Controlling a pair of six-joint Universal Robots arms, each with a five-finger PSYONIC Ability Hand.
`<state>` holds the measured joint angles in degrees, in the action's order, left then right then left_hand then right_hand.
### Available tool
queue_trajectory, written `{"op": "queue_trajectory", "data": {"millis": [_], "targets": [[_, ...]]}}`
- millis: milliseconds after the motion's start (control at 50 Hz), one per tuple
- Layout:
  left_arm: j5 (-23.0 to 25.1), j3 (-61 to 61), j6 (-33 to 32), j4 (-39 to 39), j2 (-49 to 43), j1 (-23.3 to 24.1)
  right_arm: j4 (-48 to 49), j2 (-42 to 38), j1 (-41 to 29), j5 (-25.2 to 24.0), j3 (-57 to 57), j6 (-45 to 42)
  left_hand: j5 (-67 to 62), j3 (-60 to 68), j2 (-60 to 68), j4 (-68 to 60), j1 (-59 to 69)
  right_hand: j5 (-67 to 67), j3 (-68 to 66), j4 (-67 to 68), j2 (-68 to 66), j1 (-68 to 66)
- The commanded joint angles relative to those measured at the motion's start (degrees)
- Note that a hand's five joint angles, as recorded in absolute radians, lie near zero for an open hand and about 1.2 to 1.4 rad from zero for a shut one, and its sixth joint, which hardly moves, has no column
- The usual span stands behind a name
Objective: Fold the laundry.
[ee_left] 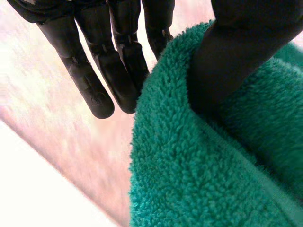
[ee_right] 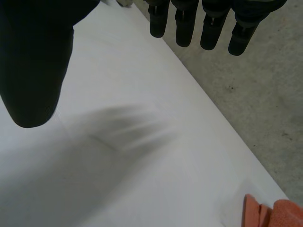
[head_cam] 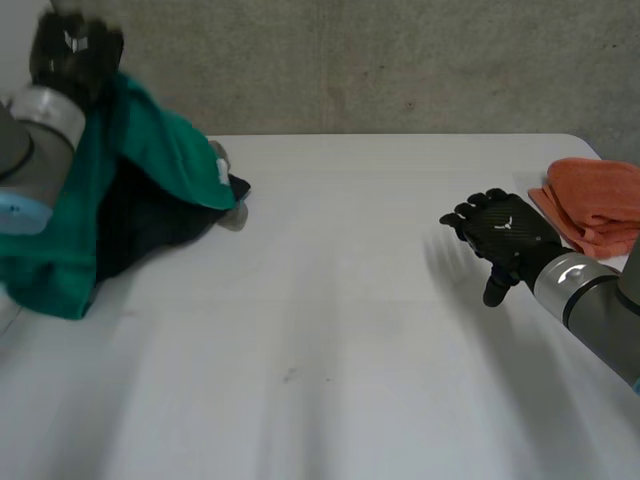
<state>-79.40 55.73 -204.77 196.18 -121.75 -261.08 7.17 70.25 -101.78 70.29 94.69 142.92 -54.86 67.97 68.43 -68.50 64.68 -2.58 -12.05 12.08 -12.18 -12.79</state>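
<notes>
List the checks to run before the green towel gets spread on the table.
1. Grip of left hand on green towel: ok, thumb presses it against the fingers.
2. The right hand free: ok, open, holding nothing.
3. Middle of table bare for spreading: ok.
4. Towel clear of dark cloth: not ok, it lies over it.
5. The orange towel out of the way: ok, at the table's right edge.
6. Towel's free corner found: cannot tell.
</notes>
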Motion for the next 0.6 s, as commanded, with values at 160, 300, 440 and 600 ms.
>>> {"op": "queue_trajectory", "data": {"millis": [160,300,440,600], "targets": [[-0.14,8.6,19.84,0.08,13.3,17.7,0.03,4.36,3.07,0.2,0.59,2.8,-15.14,12.03,11.57,-11.5,15.32,2.58,2.05,-2.08,2.18,2.79],[-0.4,6.5,19.67,-0.88,1.37,21.56,0.03,5.33,6.41,0.29,-0.12,8.69,-15.14,12.03,11.57,-11.5,15.32,2.58,2.05,-2.08,2.18,2.79],[-0.49,5.61,19.41,-4.13,-7.35,23.42,-0.58,5.33,8.17,0.72,0.06,10.89,16.47,-19.57,-20.03,20.1,-16.29,2.58,2.05,-2.08,2.18,2.79],[-1.54,6.32,18.0,-6.86,-6.93,24.04,-0.84,5.68,7.91,5.64,0.23,12.03,51.29,-54.39,-54.85,54.92,-51.11,2.58,2.05,-2.08,2.18,2.79]]}}
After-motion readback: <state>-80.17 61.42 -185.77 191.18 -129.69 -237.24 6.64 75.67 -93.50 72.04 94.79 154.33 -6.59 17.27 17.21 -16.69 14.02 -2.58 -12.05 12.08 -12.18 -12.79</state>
